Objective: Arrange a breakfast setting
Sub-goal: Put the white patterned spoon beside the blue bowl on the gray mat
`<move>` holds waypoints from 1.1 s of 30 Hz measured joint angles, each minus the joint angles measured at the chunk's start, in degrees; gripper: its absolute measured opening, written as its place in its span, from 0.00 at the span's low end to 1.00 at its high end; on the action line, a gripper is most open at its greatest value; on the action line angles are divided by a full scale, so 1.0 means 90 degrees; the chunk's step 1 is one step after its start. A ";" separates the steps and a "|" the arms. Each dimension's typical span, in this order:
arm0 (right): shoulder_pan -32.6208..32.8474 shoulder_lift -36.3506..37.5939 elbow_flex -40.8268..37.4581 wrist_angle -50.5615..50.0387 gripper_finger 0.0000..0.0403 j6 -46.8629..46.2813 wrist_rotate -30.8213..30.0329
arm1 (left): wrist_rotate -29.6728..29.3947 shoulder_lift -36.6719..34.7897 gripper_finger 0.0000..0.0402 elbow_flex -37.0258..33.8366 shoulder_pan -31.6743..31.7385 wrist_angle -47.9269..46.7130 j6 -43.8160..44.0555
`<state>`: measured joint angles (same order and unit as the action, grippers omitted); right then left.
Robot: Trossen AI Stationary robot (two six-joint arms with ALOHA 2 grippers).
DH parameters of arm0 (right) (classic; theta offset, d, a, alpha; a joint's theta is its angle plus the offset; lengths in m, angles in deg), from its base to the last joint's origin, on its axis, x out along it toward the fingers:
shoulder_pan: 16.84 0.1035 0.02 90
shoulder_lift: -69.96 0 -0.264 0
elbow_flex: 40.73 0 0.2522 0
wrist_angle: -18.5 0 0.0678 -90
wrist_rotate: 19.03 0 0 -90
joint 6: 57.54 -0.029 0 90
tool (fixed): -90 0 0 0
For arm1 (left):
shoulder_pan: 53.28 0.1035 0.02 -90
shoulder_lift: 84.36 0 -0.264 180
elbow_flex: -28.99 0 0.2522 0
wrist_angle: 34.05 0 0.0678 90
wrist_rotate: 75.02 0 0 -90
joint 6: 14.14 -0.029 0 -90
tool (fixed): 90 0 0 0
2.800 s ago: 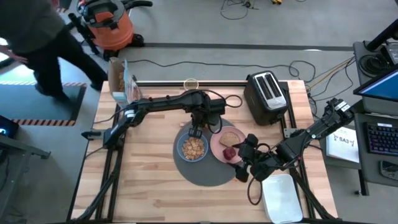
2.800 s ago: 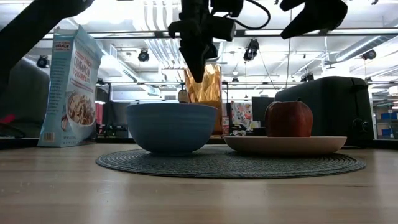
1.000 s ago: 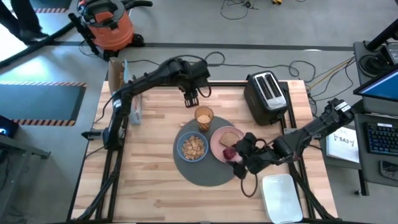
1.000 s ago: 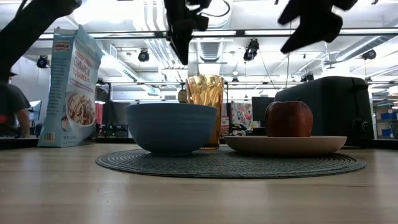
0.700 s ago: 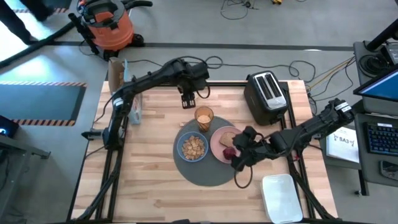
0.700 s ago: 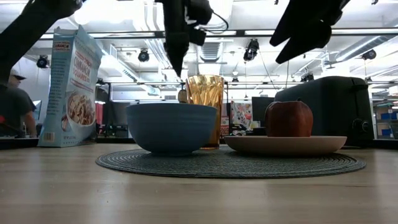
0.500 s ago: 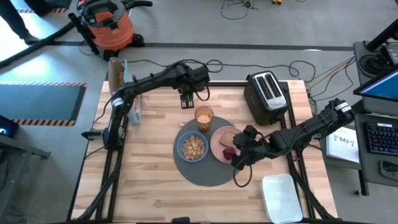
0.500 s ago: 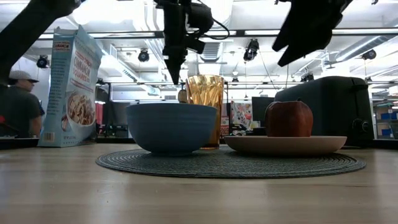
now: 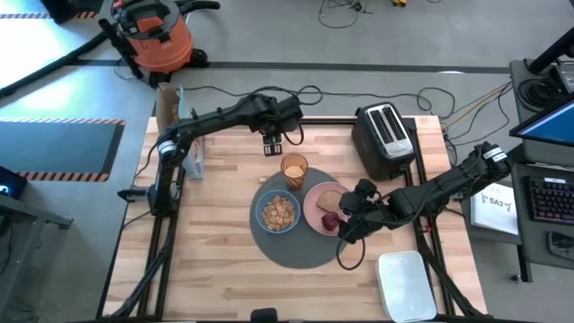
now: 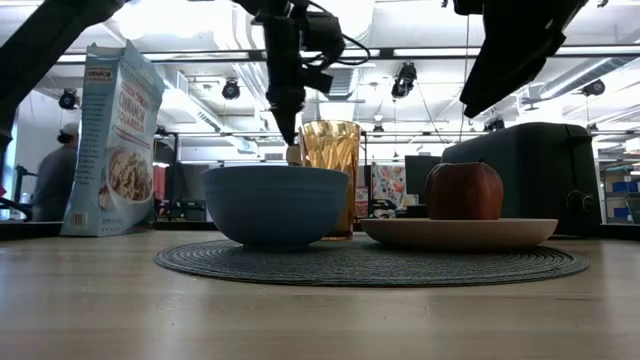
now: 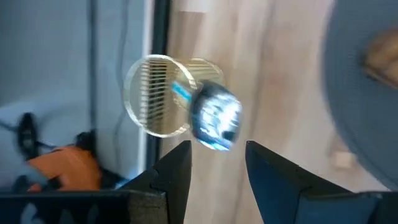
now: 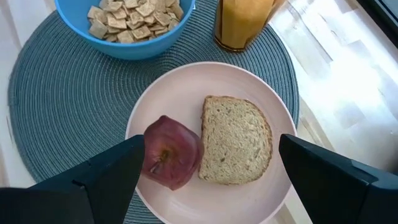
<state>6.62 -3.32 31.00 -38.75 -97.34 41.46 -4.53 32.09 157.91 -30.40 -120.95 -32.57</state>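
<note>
A round dark grey woven mat (image 9: pixel 296 253) lies mid-table (image 9: pixel 215 238). On it stand a blue bowl (image 9: pixel 259 213) of cereal, a pink plate (image 9: pixel 314 203) carrying a toast slice (image 9: pixel 336 197) and a red apple (image 9: pixel 330 221), and a glass of orange drink (image 9: pixel 293 168) at the mat's far rim.

The piece not on the mat appears to be the silver spoon (image 11: pixel 214 118). It is blurred and seen nearly end-on, standing in a clear ribbed cup (image 11: pixel 155 96) beyond the mat's far rim, by the table's back edge.

The left gripper (image 9: pixel 273 145) hangs just off that rim, pointed at the cup, jaws partly apart and empty. It is clearly the nearer arm. Room is tight: table edge behind, glass in front.

The right gripper (image 12: pixel 211 158) hovers over the plate, jaws wide, empty.
</note>
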 joint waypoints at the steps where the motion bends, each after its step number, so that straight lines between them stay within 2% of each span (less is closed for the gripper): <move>1: 0.0000 0.0000 0.0000 -0.0005 0.90 -0.0001 0.0000 | -0.0174 0.0009 0.34 -0.0055 0.0000 0.0129 -0.0020; 3: 0.0000 0.0000 0.0000 -0.0004 0.90 -0.0001 0.0000 | -0.0241 0.0009 0.34 -0.0090 -0.0005 0.0371 -0.0046; 6: 0.0000 0.0000 0.0000 -0.0014 0.90 -0.0001 0.0000 | 0.0071 -0.0003 0.34 -0.0095 0.0005 0.0453 -0.0121; 27: -0.0005 0.0000 -0.0002 -0.0028 0.90 -0.0021 -0.0002 | -0.0114 0.0026 0.34 -0.0213 0.0269 0.1110 -0.0197; 33: -0.0005 0.0000 -0.0002 -0.0028 0.90 -0.0023 -0.0002 | -0.0116 0.0031 0.34 -0.0327 0.0294 0.1010 -0.0525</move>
<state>6.58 -3.32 30.98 -39.01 -97.55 41.43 -5.57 32.37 154.96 -27.76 -111.86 -37.30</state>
